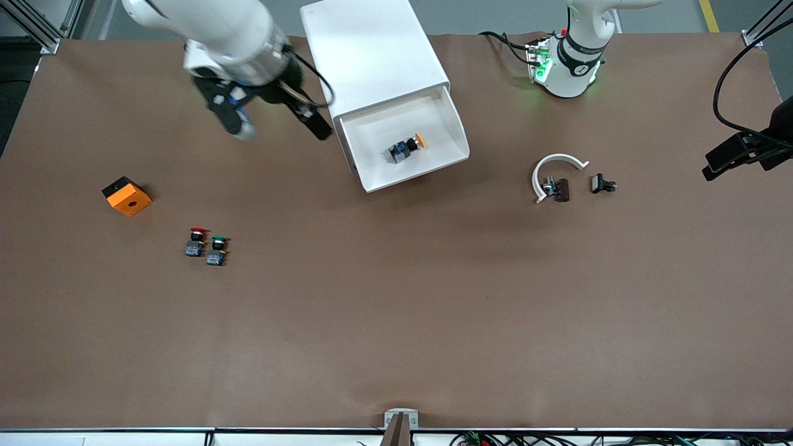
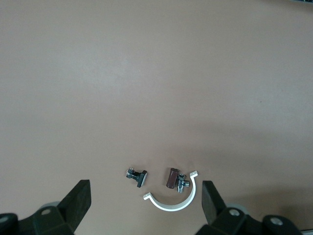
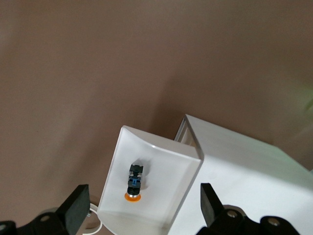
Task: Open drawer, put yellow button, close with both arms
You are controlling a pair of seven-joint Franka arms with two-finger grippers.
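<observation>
Beside right gripper (image 1: 282, 127), yellow button (image 1: 406, 148)

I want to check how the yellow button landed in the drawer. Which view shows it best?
The right wrist view: the yellow button lies on its side in the open drawer, seen close. The front view shows it smaller. The left wrist view does not show it.

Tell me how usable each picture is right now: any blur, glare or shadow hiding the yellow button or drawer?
Front view: the right gripper is motion-smeared, but the yellow button in the open drawer is sharp. Right wrist view: soft focus, drawer white but not blown out, button's orange cap readable. Left wrist view: evenly lit, left gripper fingers dark over bare table.
</observation>
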